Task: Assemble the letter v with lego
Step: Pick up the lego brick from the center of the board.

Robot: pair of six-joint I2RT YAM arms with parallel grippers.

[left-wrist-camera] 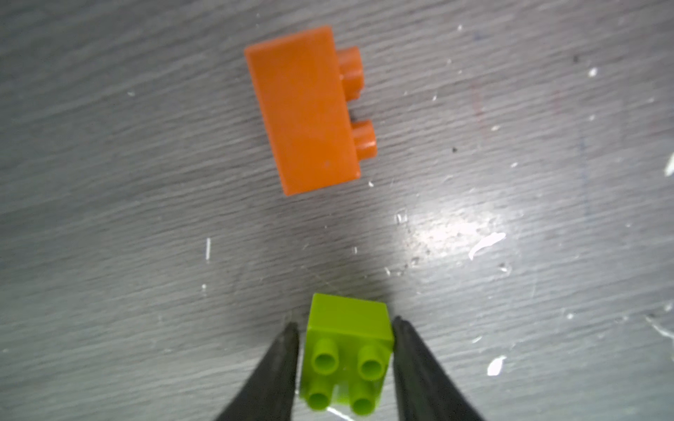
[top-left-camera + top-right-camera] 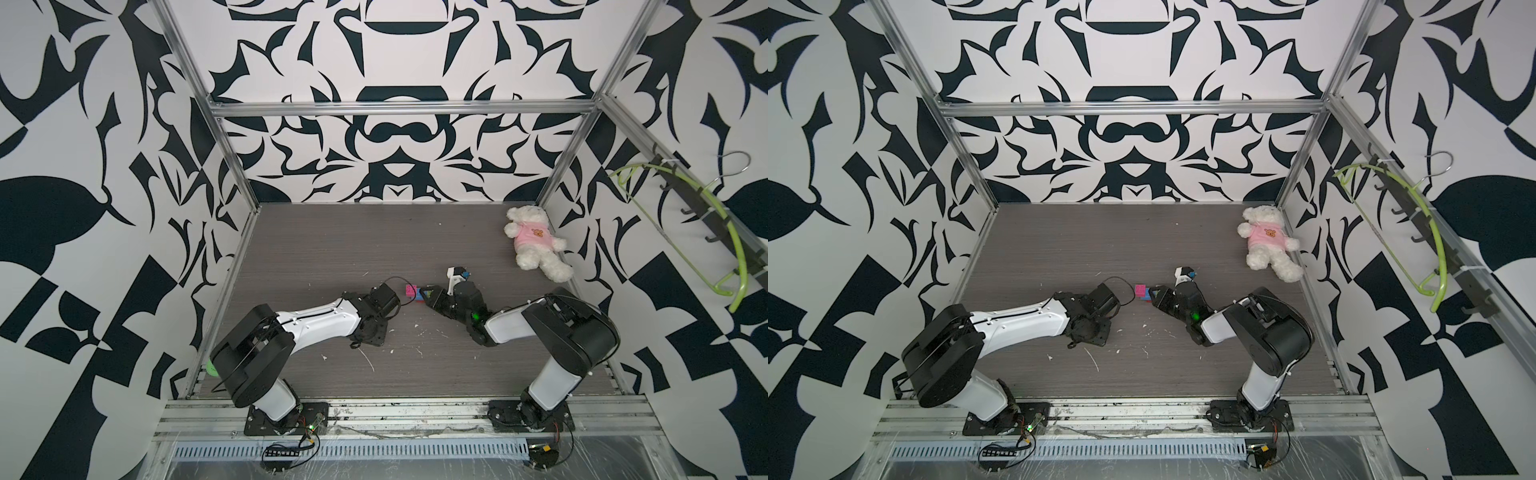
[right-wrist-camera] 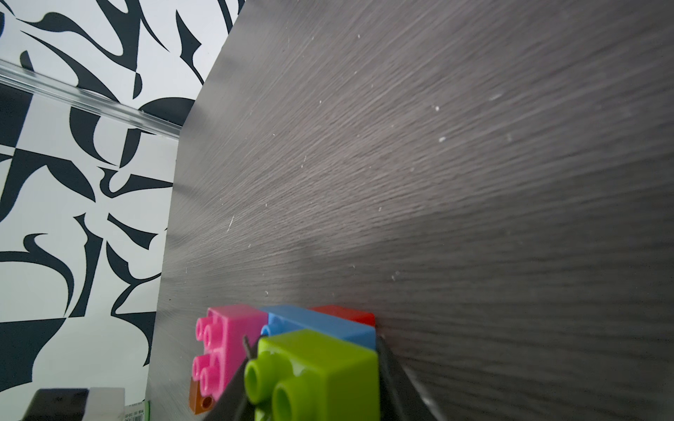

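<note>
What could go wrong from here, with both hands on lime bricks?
1. The left hand pinches the loose lime brick with just its fingertips; it could twist or slip on lifting.
2. The right hand holds the joined bricks only by the attached lime brick; pressing down may pivot them or pop the pink brick off.
3. The orange brick lies on its side nearby; a sweep could knock it.

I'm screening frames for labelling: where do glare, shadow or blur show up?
Left wrist view: glare on the table, dark shadow around the lime green brick, blurred fingers; right wrist view: the other lime green brick looks soft; both top views: even light, joined bricks too small for detail.
</note>
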